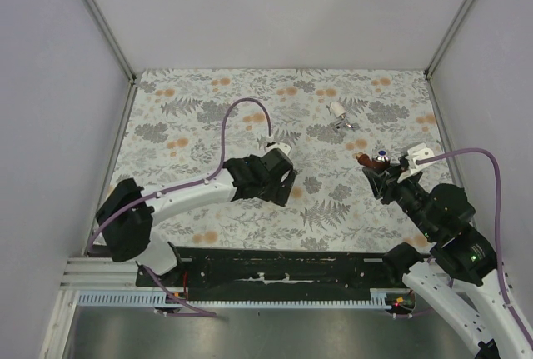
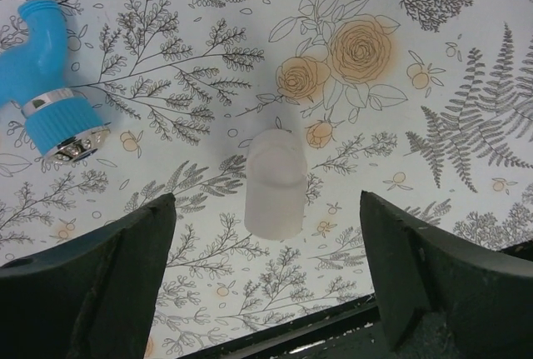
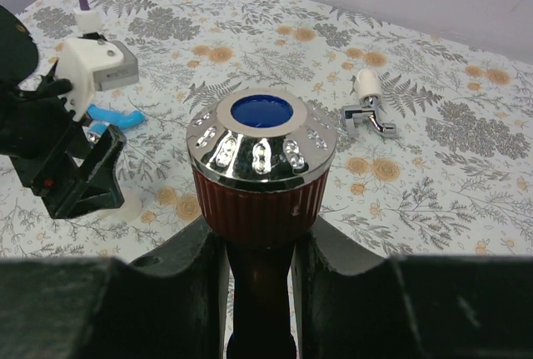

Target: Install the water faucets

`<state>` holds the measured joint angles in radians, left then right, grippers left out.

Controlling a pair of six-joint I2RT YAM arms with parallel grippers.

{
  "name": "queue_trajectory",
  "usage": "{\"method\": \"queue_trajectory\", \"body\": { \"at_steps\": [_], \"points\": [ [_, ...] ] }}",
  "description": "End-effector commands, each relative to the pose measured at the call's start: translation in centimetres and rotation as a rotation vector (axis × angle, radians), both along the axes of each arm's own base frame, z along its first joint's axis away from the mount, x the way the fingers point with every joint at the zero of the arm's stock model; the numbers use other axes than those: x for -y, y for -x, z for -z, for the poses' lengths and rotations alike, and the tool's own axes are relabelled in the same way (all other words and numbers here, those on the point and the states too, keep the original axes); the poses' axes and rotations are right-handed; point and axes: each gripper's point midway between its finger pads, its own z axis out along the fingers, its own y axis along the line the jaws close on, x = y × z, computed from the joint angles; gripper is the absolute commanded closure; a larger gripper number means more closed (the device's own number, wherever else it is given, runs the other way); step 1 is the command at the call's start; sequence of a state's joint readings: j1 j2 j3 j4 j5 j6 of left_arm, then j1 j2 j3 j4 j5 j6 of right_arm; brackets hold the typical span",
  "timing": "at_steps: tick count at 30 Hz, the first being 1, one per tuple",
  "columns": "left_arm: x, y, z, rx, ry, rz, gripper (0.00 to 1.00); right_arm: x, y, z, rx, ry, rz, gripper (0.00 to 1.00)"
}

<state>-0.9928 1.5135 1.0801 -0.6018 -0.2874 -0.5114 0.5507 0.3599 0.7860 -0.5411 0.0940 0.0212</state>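
My right gripper (image 3: 262,271) is shut on the stem of the reddish-brown faucet (image 3: 262,184), held above the table with its chrome, blue-centred cap towards the camera. From above, that faucet (image 1: 369,159) sticks out of the right gripper (image 1: 379,169) at mid right. My left gripper (image 2: 266,201) stands open just above the mat, with a small white plastic fitting (image 2: 275,182) upright between and slightly beyond its fingertips, untouched. A blue faucet (image 2: 46,84) lies to its left. A white-silver faucet (image 3: 366,109) lies further back on the mat.
The floral mat (image 1: 208,101) covers the table between grey side walls. The left arm (image 1: 191,196) reaches in from the near left, trailing a purple cable (image 1: 237,117). A black rail (image 1: 275,267) runs along the near edge.
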Motion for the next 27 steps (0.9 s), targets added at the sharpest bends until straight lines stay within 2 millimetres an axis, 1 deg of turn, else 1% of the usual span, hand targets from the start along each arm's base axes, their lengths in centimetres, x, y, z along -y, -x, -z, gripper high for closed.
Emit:
{"method": "queue_trajectory", "body": {
  "at_steps": [1,6,11,12,13,20,21,22,25,26,27],
  "points": [
    [0.4,-0.9,1.3,-0.022,-0.056,-0.024,0.09,0.0,-0.2,-0.6,0.015,0.005,0.003,0.97],
    [0.2,-0.9,3.1,-0.049,-0.106,-0.036,0.09,0.0,-0.2,-0.4,0.008,0.009,0.0,0.96],
    [0.1,-0.9,4.0,-0.058,-0.119,-0.046,0.13,-0.1,-0.2,-0.3,0.005,0.01,0.0,0.96],
    [0.1,-0.9,4.2,-0.06,-0.121,-0.045,0.18,-0.1,-0.2,-0.4,0.006,0.008,-0.003,0.96],
    [0.2,-0.8,4.4,-0.065,-0.121,-0.046,0.19,-0.1,-0.2,-0.4,0.006,0.009,0.0,0.96],
    [0.5,-0.6,5.5,-0.091,-0.123,-0.041,0.21,0.1,-0.2,-0.3,0.004,0.012,0.004,0.96],
    [0.6,-0.7,5.5,-0.088,-0.121,-0.041,0.23,0.1,-0.2,-0.3,0.006,0.011,0.004,0.96],
    [0.6,-0.7,5.6,-0.087,-0.121,-0.043,0.27,0.1,-0.2,-0.3,0.004,0.012,0.004,0.96],
    [0.6,-0.7,5.8,-0.089,-0.12,-0.041,0.29,0.0,-0.1,-0.2,0.001,0.013,0.001,0.96],
    [0.7,-0.6,5.9,-0.094,-0.119,-0.039,0.34,0.0,-0.1,-0.3,0.004,0.012,0.0,0.96],
    [0.7,-0.5,6.1,-0.1,-0.121,-0.037,0.35,0.0,-0.1,-0.3,0.004,0.012,0.001,0.96]
  ]
}}
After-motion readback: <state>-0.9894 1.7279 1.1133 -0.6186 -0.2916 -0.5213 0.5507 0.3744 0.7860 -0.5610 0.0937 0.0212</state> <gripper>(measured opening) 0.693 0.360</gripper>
